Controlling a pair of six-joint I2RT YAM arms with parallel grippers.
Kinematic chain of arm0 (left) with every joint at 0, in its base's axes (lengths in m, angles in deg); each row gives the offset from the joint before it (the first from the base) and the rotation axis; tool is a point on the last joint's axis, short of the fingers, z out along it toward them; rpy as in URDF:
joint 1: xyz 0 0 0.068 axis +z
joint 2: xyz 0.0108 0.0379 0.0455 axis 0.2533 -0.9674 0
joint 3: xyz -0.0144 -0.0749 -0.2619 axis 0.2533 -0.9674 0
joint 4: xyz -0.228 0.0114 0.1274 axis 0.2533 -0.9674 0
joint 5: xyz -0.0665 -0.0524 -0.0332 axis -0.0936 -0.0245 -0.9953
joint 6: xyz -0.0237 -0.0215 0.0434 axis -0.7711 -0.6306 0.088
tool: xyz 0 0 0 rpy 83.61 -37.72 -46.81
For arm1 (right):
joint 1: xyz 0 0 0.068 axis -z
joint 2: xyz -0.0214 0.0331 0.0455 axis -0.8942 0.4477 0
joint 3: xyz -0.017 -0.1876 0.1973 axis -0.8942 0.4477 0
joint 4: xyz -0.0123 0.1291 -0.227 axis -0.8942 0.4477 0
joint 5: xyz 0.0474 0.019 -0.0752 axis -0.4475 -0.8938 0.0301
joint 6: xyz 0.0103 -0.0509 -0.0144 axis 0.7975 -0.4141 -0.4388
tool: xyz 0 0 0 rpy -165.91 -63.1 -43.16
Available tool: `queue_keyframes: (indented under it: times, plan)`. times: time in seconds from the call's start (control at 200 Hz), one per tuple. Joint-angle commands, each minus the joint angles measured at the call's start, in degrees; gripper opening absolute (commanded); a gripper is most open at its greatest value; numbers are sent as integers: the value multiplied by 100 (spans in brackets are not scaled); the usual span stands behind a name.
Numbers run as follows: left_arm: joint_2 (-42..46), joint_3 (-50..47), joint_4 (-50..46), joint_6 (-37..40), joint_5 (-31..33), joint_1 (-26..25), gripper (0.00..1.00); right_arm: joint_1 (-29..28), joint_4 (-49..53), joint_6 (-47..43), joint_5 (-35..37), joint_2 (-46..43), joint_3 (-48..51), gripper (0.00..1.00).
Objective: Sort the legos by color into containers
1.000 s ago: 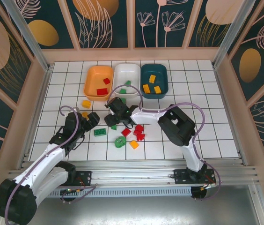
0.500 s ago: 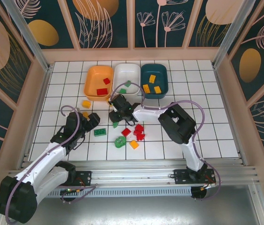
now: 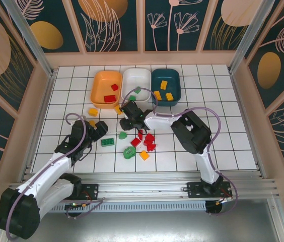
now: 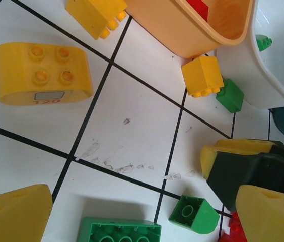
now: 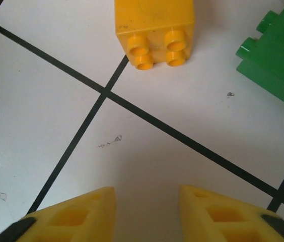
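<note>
1. The right gripper (image 5: 147, 194) has its fingers spread, with bare tile in the gap. It holds nothing.
2. A yellow brick (image 5: 154, 30) lies straight ahead of that gap. It is close to square with the opening, and tile separates it from the fingertips.
3. It is a 2x2 block tipped on its side. Its 4 studs face the fingers and its body runs away from them, so I judge that a forward reach would put 1 finger on each flat flank.
4. A green brick (image 5: 278, 60) lies just to the right of it, ahead of the right-hand finger. That finger risks nudging it if the reach drifts that way.
5. From above, the yellow brick (image 3: 118, 109) sits on the floor just beside the front corner of the orange bin (image 3: 95, 88), with the right gripper (image 3: 127, 112) next to it on its right.
6. The left gripper (image 3: 97, 126) is farther away and also wide open and empty. A rounded yellow brick (image 4: 41, 70) lies nearer to it.
7. The right arm is therefore the natural one for the brick ahead of it.
8. The teal bin (image 3: 179, 85) already holds yellow pieces. It stands beyond the white bin (image 3: 142, 78), back and to the right of the gripper.
</note>
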Motion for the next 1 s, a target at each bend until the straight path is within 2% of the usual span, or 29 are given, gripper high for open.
queue_keyframes:
  times: [0.0,0.07,0.18,0.43,0.881,0.991]
  plan:
    - [-9,47,114,-7,-124,15,94,-29,160,226,426,-677,268,53]
    - [-17,48,154,-1,-170,17,94,-39,322,510,771,-1038,496,57]
    - [-78,37,301,20,-283,17,93,-61,941,1145,1179,-1331,686,57]
    - [-329,73,493,51,-474,17,92,-320,1449,1904,1046,-1395,1114,55]
    - [-202,-52,448,4,-414,18,92,-373,1497,1991,939,-1093,1109,49]
    - [-224,-46,450,11,-404,17,92,-374,1282,1930,972,-1063,1137,40]
